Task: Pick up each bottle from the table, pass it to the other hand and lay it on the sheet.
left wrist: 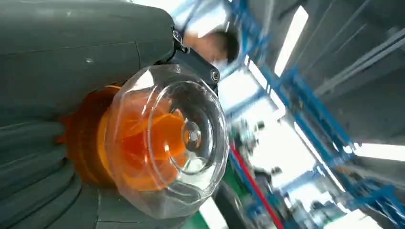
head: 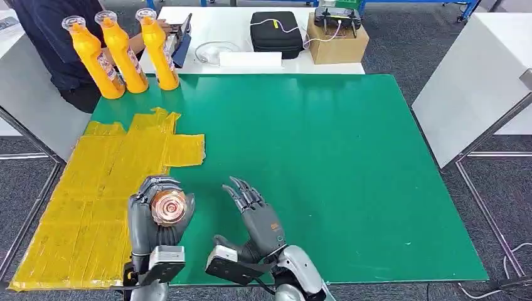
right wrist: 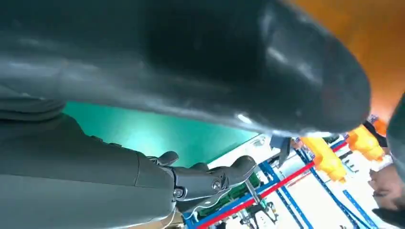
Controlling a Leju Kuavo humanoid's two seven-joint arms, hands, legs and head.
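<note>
At the upper left of the head view three orange bottles [head: 122,53] stood upright in a row at the far edge of the green table [head: 326,163], with a person [head: 47,37] behind them and the yellow sheet [head: 100,194] spread over the table's lower left. At lower centre-left the left hand [head: 157,219] had its fingers wrapped around a fourth bottle [head: 168,207], held cap-up toward the camera at the sheet's right edge. Just right of it the right hand [head: 254,213] hung with fingers straight and apart, holding nothing.

Glossy orange plastic bottle [head: 168,208] with a clear cap [left wrist: 172,138]; crinkled yellow sheet [head: 106,188]; smooth matt green tabletop [head: 326,169].
</note>
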